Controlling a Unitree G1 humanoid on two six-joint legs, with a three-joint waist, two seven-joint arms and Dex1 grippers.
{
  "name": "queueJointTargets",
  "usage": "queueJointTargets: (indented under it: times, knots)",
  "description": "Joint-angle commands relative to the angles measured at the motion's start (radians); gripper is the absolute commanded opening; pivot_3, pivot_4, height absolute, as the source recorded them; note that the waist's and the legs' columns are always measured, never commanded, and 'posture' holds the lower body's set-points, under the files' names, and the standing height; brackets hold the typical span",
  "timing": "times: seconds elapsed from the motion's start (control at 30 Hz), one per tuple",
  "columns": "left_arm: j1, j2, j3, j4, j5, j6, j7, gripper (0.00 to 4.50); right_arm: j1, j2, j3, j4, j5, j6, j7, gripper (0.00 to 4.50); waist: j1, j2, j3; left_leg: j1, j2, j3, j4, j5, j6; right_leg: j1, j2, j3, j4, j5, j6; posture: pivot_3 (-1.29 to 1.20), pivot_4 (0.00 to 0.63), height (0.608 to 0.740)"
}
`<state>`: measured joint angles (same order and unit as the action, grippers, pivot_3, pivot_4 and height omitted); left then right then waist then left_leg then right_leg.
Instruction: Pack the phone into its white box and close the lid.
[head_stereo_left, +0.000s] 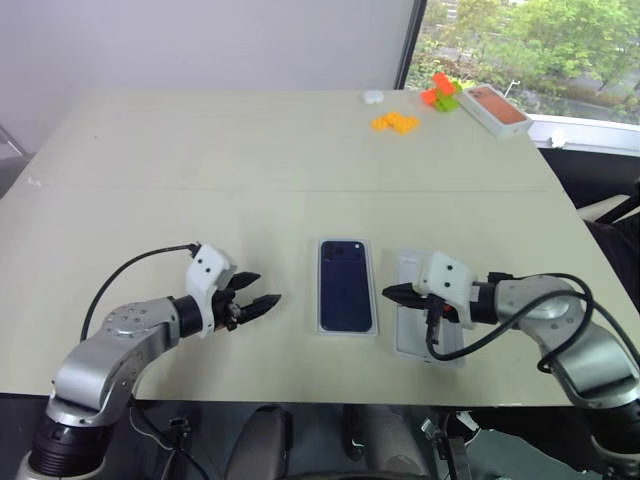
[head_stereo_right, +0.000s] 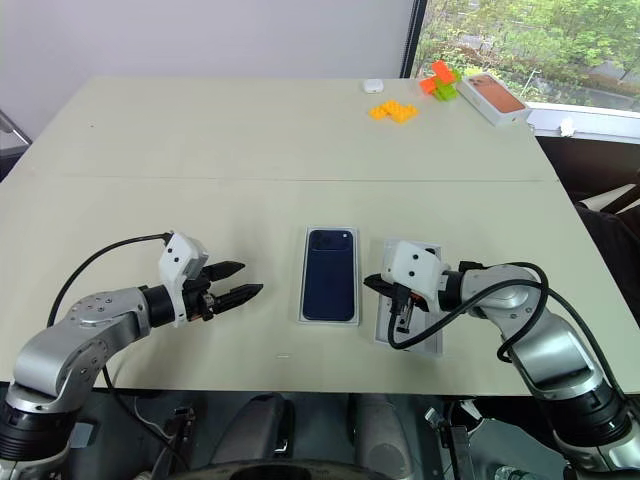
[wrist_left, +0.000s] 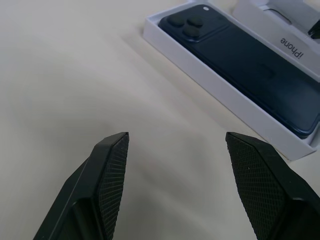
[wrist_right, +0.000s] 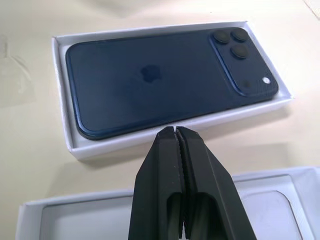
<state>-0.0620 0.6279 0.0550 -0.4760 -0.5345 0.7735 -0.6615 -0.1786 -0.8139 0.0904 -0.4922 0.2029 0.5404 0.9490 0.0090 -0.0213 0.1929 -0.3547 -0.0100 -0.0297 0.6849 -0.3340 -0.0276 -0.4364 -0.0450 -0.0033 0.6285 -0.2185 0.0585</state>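
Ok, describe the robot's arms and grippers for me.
Both arms are silver-grey metal with black joints and a looping black cable. Each wrist carries a white block. The left gripper and right gripper each have two black pointed fingers with cross-hatched textured pads.

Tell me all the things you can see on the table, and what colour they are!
phone: one, dark blue, lying back up inside the white box, near the table's front edge.
white box: one, white, open, between the two grippers.
lid: one, white, lying inside up just right of the box, under the right gripper.
second box: one, white with an orange-red picture, far right corner.
toy bricks: a few, orange, red and green, far side beside that box.
small round thing: one, white, far side.
table: one, pale beige.
left gripper: black fingers, open, left of the box.
right gripper: black fingers, shut, holding nothing.
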Motion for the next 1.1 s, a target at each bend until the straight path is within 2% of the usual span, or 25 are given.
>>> queueJointTargets:
  times: [0.03, 0.2, 0.23, 0.3, 0.53, 0.63, 0.77, 0.93, 1.03, 1.1]
  knots:
    - [0.009, 0.008, 0.004, -0.031, 0.001, -0.027, -0.009, 3.29, -0.013, -0.011, -0.027, -0.015, 0.004, -0.015, -0.014, 0.07, -0.001, 0.0, 0.0, 0.0, 0.0, 0.0, 0.0, 0.0, 0.0, 0.0, 0.0, 0.0, 0.0, 0.0, 0.0, 0.0, 0.15, 0.74]
    - [0.015, 0.003, -0.003, -0.032, 0.008, -0.036, -0.006, 3.29, -0.01, -0.028, -0.044, -0.005, 0.022, -0.007, 0.001, 0.07, 0.0, 0.0, 0.0, 0.0, 0.0, 0.0, 0.0, 0.0, 0.0, 0.0, 0.0, 0.0, 0.0, 0.0, 0.0, 0.0, 0.15, 0.74]
    - [0.015, 0.002, -0.003, -0.031, 0.007, -0.037, -0.005, 3.29, -0.008, -0.034, -0.052, -0.008, 0.035, 0.004, 0.008, 0.29, 0.001, 0.0, 0.0, 0.0, 0.0, 0.0, 0.0, 0.0, 0.0, 0.0, 0.0, 0.0, 0.0, 0.0, 0.0, 0.0, 0.15, 0.74]
    - [0.015, 0.0, -0.004, -0.031, 0.006, -0.037, -0.004, 3.29, -0.008, -0.047, -0.069, -0.014, 0.066, 0.039, 0.022, 0.93, 0.001, 0.0, 0.0, 0.0, 0.0, 0.0, 0.0, 0.0, 0.0, 0.0, 0.0, 0.0, 0.0, 0.0, 0.0, 0.0, 0.15, 0.74]
    - [0.011, -0.002, -0.007, -0.024, 0.012, -0.046, -0.005, 3.29, -0.028, -0.037, -0.101, -0.034, 0.103, 0.11, -0.027, 4.45, 0.0, 0.0, 0.0, 0.0, 0.0, 0.0, 0.0, 0.0, 0.0, 0.0, 0.0, 0.0, 0.0, 0.0, 0.0, 0.0, 0.15, 0.74]
    - [0.01, 0.0, -0.012, -0.02, 0.028, -0.064, -0.006, 3.29, -0.053, -0.002, -0.127, -0.069, 0.171, 0.246, -0.084, 4.45, 0.0, 0.0, 0.0, 0.0, 0.0, 0.0, 0.0, 0.0, 0.0, 0.0, 0.0, 0.0, 0.001, 0.0, 0.0, 0.0, 0.15, 0.74]
    - [0.002, -0.002, -0.034, -0.01, 0.054, -0.1, -0.015, 3.29, -0.137, 0.041, -0.15, -0.147, 0.239, 0.621, -0.239, 4.45, 0.001, 0.0, 0.0, 0.0, 0.001, 0.0, 0.0, 0.0, 0.0, 0.0, 0.0, 0.0, 0.001, 0.0, 0.0, 0.0, 0.15, 0.74]
    - [-0.008, -0.001, -0.065, 0.008, 0.083, -0.125, -0.024, 3.29, -0.27, 0.151, -0.21, -0.168, 0.344, 1.019, -0.328, 4.45, 0.001, 0.0, 0.0, 0.0, 0.0, 0.0, 0.0, 0.0, 0.0, 0.0, 0.0, 0.0, 0.0, 0.0, 0.0, 0.0, 0.15, 0.74]
    - [-0.027, -0.01, -0.088, 0.025, 0.093, -0.137, -0.032, 3.29, -0.311, 0.21, -0.222, -0.113, 0.392, 1.074, -0.491, 4.45, 0.001, 0.0, 0.0, -0.001, 0.0, 0.0, 0.0, 0.0, 0.0, -0.001, 0.0, 0.0, 0.001, 0.0, 0.0, 0.0, 0.15, 0.74]
    - [-0.042, -0.014, -0.107, 0.032, 0.1, -0.148, -0.043, 3.29, -0.315, 0.218, -0.231, -0.069, 0.478, 1.074, -0.609, 4.45, 0.003, 0.0, 0.0, -0.001, 0.0, 0.0, 0.0, 0.0, 0.0, -0.001, 0.0, 0.0, 0.0, 0.0, 0.0, 0.0, 0.15, 0.74]
